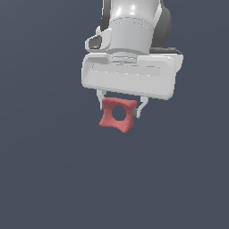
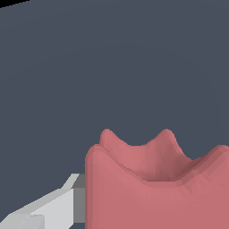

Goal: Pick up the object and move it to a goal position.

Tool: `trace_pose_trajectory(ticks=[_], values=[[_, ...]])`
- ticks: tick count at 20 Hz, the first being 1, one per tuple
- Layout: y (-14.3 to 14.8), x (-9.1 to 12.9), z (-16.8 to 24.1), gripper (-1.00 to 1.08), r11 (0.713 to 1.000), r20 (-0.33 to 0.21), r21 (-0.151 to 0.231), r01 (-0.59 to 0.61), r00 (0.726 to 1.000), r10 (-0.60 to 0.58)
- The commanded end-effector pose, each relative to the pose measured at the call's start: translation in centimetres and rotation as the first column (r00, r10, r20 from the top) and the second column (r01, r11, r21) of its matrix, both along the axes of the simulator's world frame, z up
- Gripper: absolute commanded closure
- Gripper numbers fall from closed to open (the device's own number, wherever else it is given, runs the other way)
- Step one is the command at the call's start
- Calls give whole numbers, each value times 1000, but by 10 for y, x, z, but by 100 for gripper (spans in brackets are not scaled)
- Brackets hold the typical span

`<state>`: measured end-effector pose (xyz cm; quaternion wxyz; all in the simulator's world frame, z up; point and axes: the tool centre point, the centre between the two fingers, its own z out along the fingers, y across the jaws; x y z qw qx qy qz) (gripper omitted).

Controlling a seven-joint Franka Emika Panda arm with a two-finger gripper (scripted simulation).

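Observation:
The object is a small matte red block (image 1: 118,115) with concave sides, four rounded corner lobes and a round central hole. It hangs between the two thin fingers of my gripper (image 1: 120,107), below the white hand, in the upper middle of the exterior view. The jaws are shut on its two sides. One finger (image 1: 100,102) shows at its left, the other at its right. In the wrist view the block (image 2: 152,188) fills the near field, with a light grey finger (image 2: 49,210) beside it. No goal marker is in view.
A plain dark blue-grey surface (image 1: 53,179) fills both views. A black strip shows at one corner of the wrist view (image 2: 9,2).

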<state>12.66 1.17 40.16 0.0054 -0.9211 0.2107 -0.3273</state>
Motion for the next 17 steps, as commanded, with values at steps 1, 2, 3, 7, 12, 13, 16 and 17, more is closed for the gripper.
trace_pose_trajectory(ticks=[1,2,3,7,12,13,16,17], values=[[2,-2,28,108,1000,49,-6,16,999,-15],[3,-2,37,108,1000,64,-9,20,998,-20],[4,-3,44,108,1000,78,-11,25,997,-24],[7,-7,69,108,999,120,-18,38,992,-36],[9,-10,85,108,999,148,-23,48,988,-44],[9,-10,86,108,999,150,-23,49,988,-45],[9,-10,88,108,998,153,-24,49,987,-45],[9,-10,87,108,998,152,-24,49,987,-45]])
